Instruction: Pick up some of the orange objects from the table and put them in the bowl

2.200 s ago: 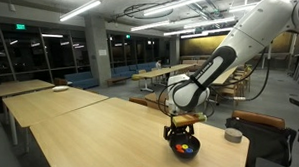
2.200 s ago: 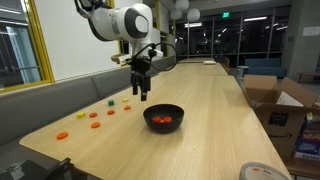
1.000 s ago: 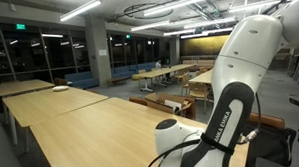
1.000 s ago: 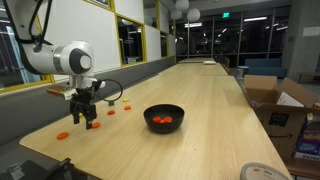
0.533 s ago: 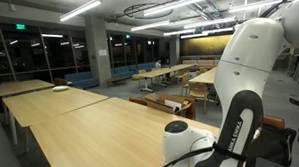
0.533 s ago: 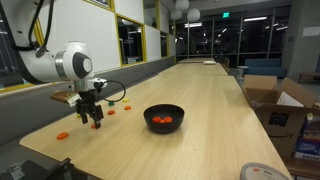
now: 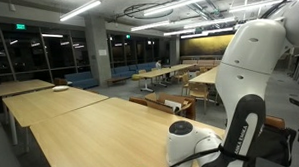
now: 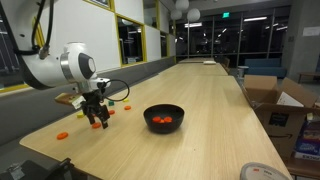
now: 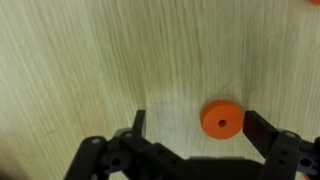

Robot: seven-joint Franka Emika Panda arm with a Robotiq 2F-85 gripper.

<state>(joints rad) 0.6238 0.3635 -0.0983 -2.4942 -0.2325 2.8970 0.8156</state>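
In the wrist view my gripper is open just above the light-wood table. A round orange piece with a centre hole lies between the fingers, close to the right one. In an exterior view the gripper hangs low over the table near the left edge, among orange pieces. The black bowl stands to its right with orange pieces inside. In an exterior view the arm fills the lower right and hides the bowl.
A green piece and a yellow piece lie near the window side. Cardboard boxes stand off the table's far side. A grey round thing sits at the near corner. More wooden tables stand behind.
The gripper has moved from above the bowl over to the orange pieces at the table's left side. Over the last half second it shifted slightly right and lower.
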